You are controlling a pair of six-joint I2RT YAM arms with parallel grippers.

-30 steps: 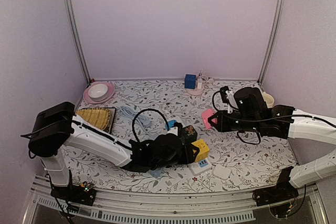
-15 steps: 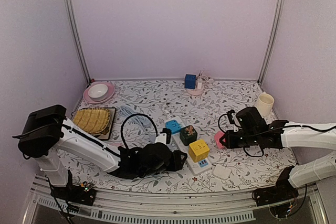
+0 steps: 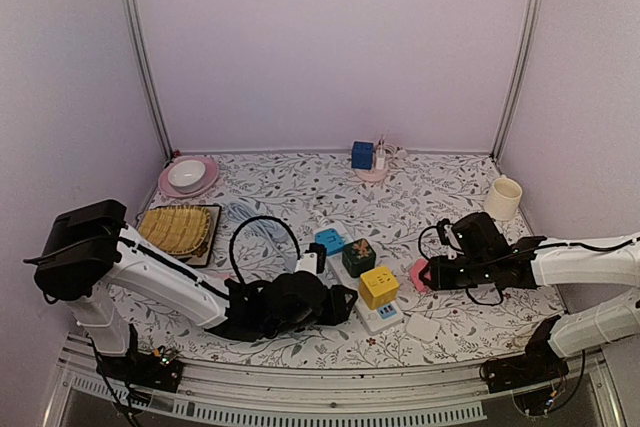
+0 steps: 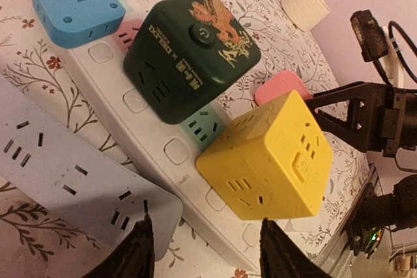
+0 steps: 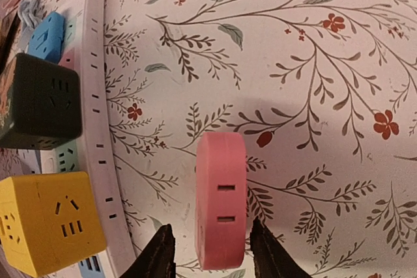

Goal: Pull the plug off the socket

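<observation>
Pink plug [image 5: 221,200] is lying flat on the tabletop [image 5: 313,43], off the power strip [image 4: 146,141] and near it.
It's looking light, rigid and slick, so I'm gripping across the narrow sides. The right gripper [image 5: 212,224] is straddling it, slightly wider than the plug. The left gripper [image 4: 206,222] is hanging wide over the strip end. Only the right wrist view is showing the gap.

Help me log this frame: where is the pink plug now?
In the top view the pink plug sits right of centre, just right of the yellow cube, between the fingers of the right gripper.
</observation>
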